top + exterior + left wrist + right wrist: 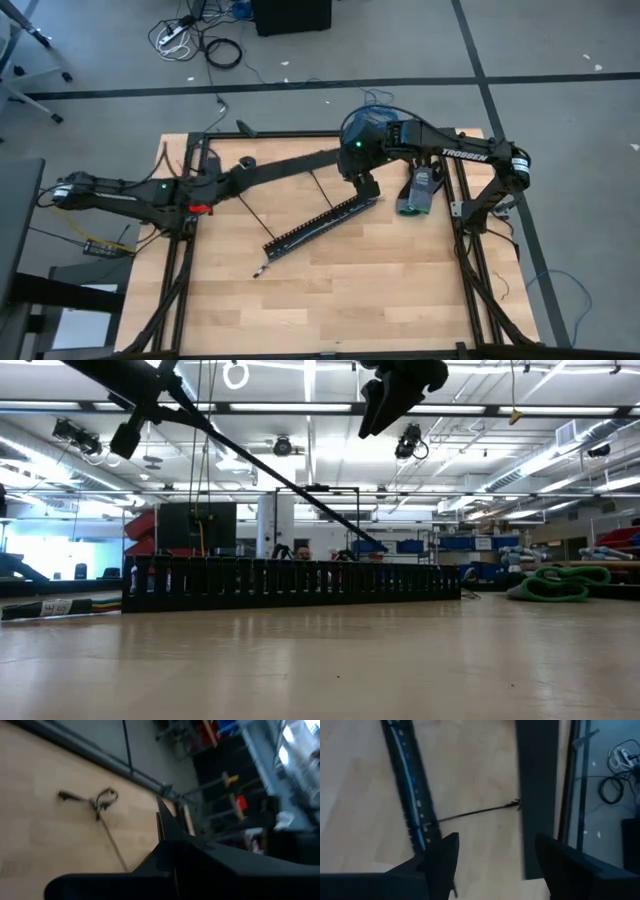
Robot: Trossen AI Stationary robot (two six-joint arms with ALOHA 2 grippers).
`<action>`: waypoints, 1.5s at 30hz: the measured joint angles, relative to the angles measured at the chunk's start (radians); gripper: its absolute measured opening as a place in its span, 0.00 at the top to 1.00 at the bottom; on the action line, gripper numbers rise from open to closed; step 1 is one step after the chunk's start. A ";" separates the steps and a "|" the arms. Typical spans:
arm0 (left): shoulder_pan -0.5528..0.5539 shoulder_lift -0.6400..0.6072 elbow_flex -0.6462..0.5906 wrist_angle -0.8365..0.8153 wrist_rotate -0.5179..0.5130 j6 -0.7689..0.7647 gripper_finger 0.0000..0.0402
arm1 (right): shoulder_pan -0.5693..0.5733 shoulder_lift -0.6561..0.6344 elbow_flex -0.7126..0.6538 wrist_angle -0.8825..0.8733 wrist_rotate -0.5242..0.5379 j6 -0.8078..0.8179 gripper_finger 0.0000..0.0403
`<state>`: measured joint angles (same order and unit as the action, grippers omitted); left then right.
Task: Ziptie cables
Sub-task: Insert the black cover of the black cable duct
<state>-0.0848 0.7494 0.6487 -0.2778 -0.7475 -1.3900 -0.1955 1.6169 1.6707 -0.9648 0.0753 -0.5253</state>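
Looking top-down: left gripper [247, 165] clamps a wide black strip [300, 161] mid-upper frame; right gripper [368, 190] hovers centre, above the perforated strip [320, 222]. Thin ziptie [248, 212] lies left of centre. Low view: strip slants overhead. Right wrist: fingers [442, 857] spread wide, empty. Cables not identifiable; nothing tied yet, I judge.

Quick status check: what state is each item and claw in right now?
Right claw: open, empty, above the table.
Plain black strip: slanted, one end raised.
Left claw: at that strip's raised end.
Perforated strip: flat on table.
Ziptie: loose on table.
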 joint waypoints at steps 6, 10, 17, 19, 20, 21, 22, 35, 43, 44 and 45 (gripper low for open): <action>-0.016 0.095 0.000 0.037 0.075 -0.006 1.00 | 0.050 0.000 0.000 -0.005 0.000 0.054 0.32; -0.033 0.151 0.000 0.135 0.141 0.020 1.00 | 0.067 0.000 0.000 -0.011 0.026 0.102 0.26; -0.054 0.181 0.000 0.208 0.082 0.002 1.00 | 0.065 0.001 -0.002 -0.085 0.009 0.112 0.18; -0.056 0.185 0.000 0.238 0.054 0.008 1.00 | 0.065 0.001 -0.020 -0.078 0.003 0.116 0.17; -0.057 0.193 0.000 0.259 0.040 0.024 1.00 | 0.066 0.002 -0.032 -0.081 0.003 0.116 0.16; -0.058 0.201 0.000 0.269 0.028 0.025 1.00 | 0.066 0.003 -0.042 -0.083 0.004 0.116 0.16; -0.061 0.209 0.000 0.269 0.018 0.019 1.00 | 0.066 0.004 -0.051 -0.081 0.006 0.116 0.15; -0.128 0.306 -0.378 1.063 -0.018 0.106 1.00 | 0.053 0.003 -0.112 -0.059 0.010 0.079 0.15; -0.134 0.416 -0.309 1.107 0.035 0.056 1.00 | 0.050 0.028 -0.111 -0.030 0.011 0.043 0.15; -0.134 0.431 -0.302 1.107 0.034 0.037 1.00 | 0.048 0.031 -0.111 -0.025 0.011 0.043 0.15; -0.134 0.445 -0.298 1.105 0.029 0.021 1.00 | 0.044 0.035 -0.111 -0.031 0.011 0.043 0.15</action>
<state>-0.2188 1.1942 0.3511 0.8268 -0.7188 -1.3690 -0.1511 1.6518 1.5593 -0.9961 0.0862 -0.4828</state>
